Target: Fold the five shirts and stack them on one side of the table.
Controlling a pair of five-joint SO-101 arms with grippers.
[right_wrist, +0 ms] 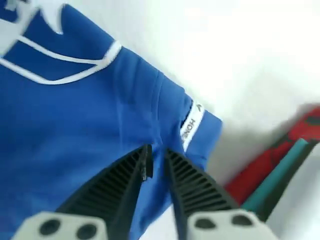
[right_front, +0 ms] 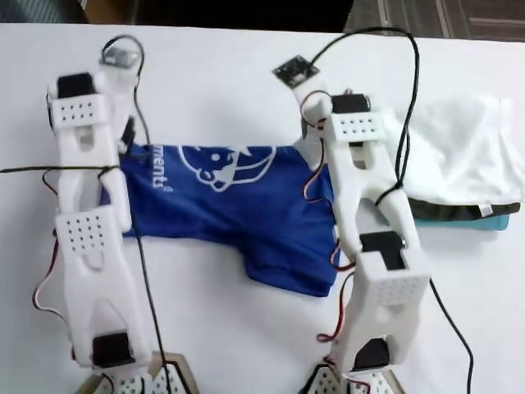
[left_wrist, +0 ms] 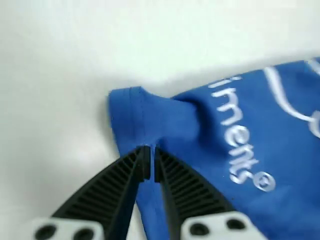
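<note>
A blue shirt (right_front: 246, 205) with white print lies spread across the middle of the table. My left gripper (right_front: 125, 146) is at the shirt's left end, shut on a bunched fold of the blue shirt (left_wrist: 150, 125); the left gripper (left_wrist: 151, 162) pinches the cloth between its black fingers (left_wrist: 125, 175). My right gripper (right_front: 316, 141) is at the shirt's far right edge. In the right wrist view the right gripper (right_wrist: 157, 160) is shut on the blue shirt (right_wrist: 90, 115) next to a small white label (right_wrist: 190, 125).
A stack of shirts with a white one (right_front: 459, 148) on top of dark and teal layers (right_front: 472, 215) lies at the right side of the table. Red and teal cloth (right_wrist: 280, 165) shows beside the right gripper. Cables run over the white table (right_front: 205, 74).
</note>
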